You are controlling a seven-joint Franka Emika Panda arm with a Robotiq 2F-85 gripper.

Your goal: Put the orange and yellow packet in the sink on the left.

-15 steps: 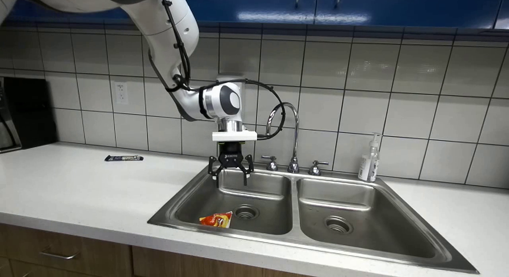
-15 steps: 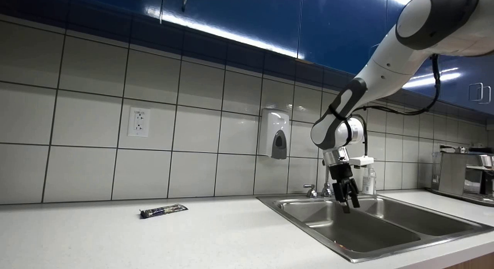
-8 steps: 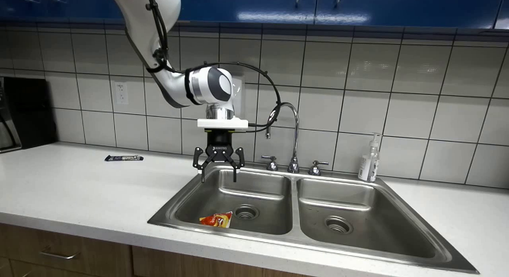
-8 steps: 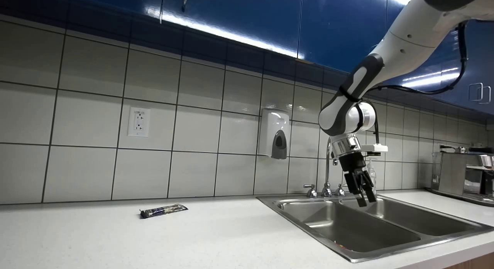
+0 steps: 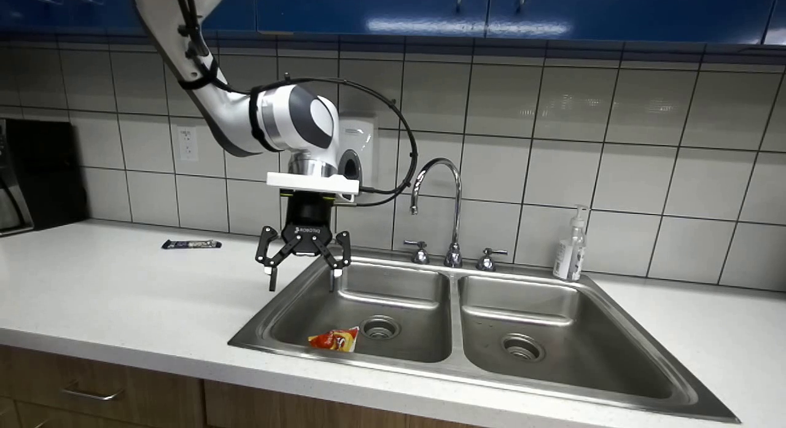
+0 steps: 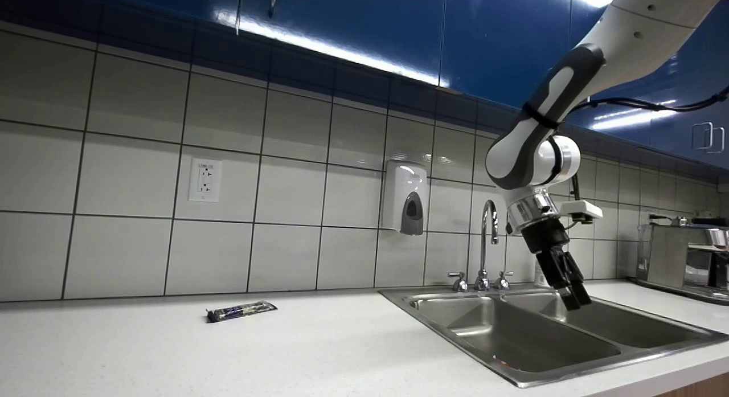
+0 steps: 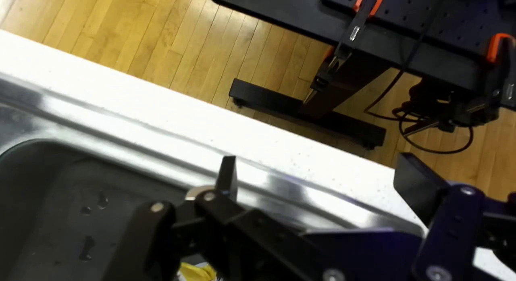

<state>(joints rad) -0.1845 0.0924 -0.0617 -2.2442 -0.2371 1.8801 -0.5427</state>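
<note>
Hanging with its jaws spread wide, the gripper (image 5: 303,281) points down near the nine o'clock end of the steel sink (image 5: 455,330) in an exterior view, and the white arm (image 5: 233,118) reaches it from eleven o'clock. The orange and yellow packet (image 5: 334,339) lies in the sink's left basin (image 5: 420,339), toward eight o'clock of its floor, with the drain (image 5: 380,327) just beside it between two and three o'clock. From the packet, the gripper is well apart, up at eleven o'clock. A dark wrapper (image 5: 191,244) lies flat on the white counter (image 5: 153,287), between nine and ten o'clock from the gripper. The faucet (image 5: 453,256) rises at the sink's twelve o'clock edge between two handles (image 5: 418,253), and a pump bottle (image 5: 571,253) stands upright at twelve o'clock of the right basin (image 5: 589,354). In an exterior view, a wall dispenser (image 6: 405,197) hangs at ten o'clock from the gripper. In the wrist view, the fingers (image 7: 419,186) stand well apart; a patch of yellow (image 7: 197,271) shows toward seven o'clock, partly hidden by the gripper, and is probably the packet, though too little shows to be sure. A black table (image 7: 282,7) with clamps (image 7: 360,21) sits toward one o'clock there, over a wooden floor (image 7: 100,31).
</note>
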